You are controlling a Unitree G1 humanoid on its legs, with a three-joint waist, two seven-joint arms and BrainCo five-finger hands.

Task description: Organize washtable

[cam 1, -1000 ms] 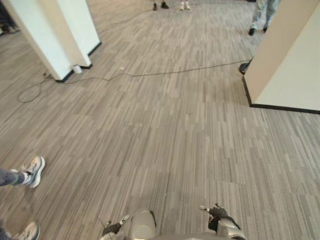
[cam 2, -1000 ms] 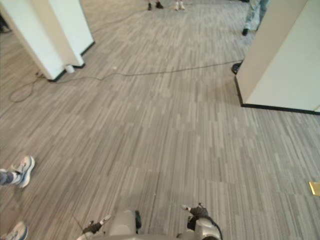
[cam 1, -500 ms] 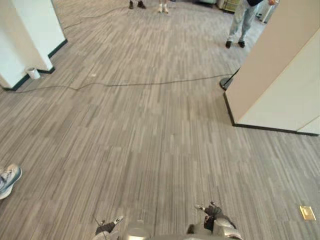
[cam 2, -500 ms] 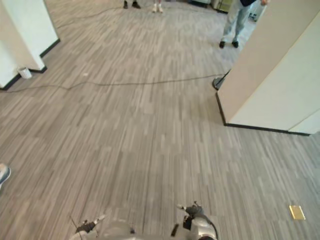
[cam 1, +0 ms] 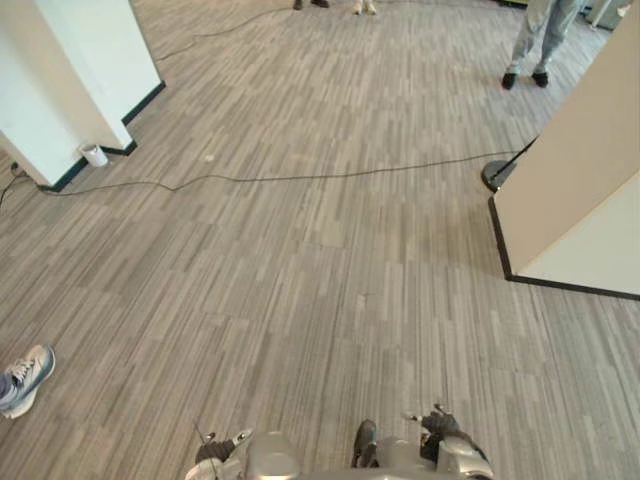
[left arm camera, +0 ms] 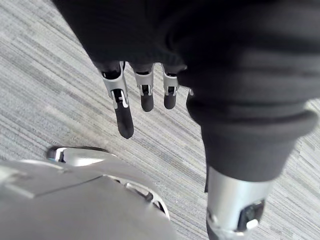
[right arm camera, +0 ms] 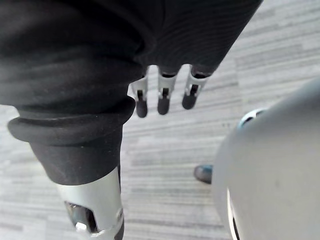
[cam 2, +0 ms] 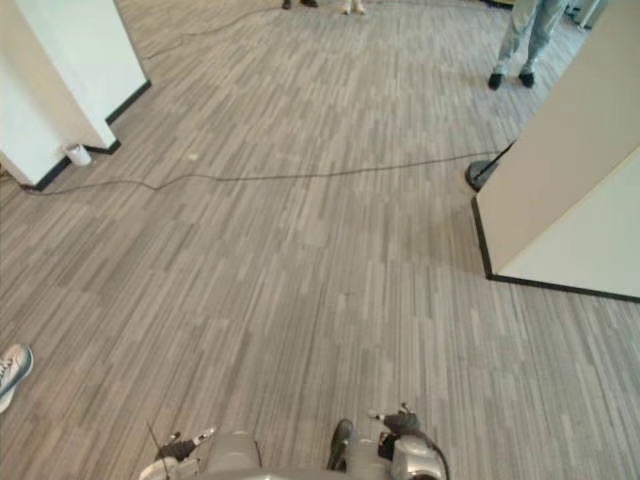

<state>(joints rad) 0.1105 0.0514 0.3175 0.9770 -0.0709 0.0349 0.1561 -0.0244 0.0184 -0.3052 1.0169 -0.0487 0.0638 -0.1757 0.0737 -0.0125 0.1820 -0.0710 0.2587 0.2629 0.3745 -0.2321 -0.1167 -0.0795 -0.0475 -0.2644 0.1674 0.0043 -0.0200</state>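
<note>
- Washtable: we cannot tell where it stands; under us is grey striped carpet [cam 1: 330,300].
- Our left hand [left arm camera: 145,97] hangs over the carpet, fingers straight and loose, holding nothing.
- Our right hand [right arm camera: 162,100] hangs likewise, fingers relaxed, nothing in it.
- Ahead left there is a white pillar [cam 1: 70,80], with a small white cup [cam 1: 94,155] at its foot.
- A thin black cable [cam 1: 300,178] runs across the carpet to a round black base [cam 1: 497,176] just beside a beige wall panel [cam 1: 585,170].
- A person's shoe [cam 1: 27,376] is at the left edge, and another person's legs [cam 1: 535,40] are far ahead on the right.
</note>
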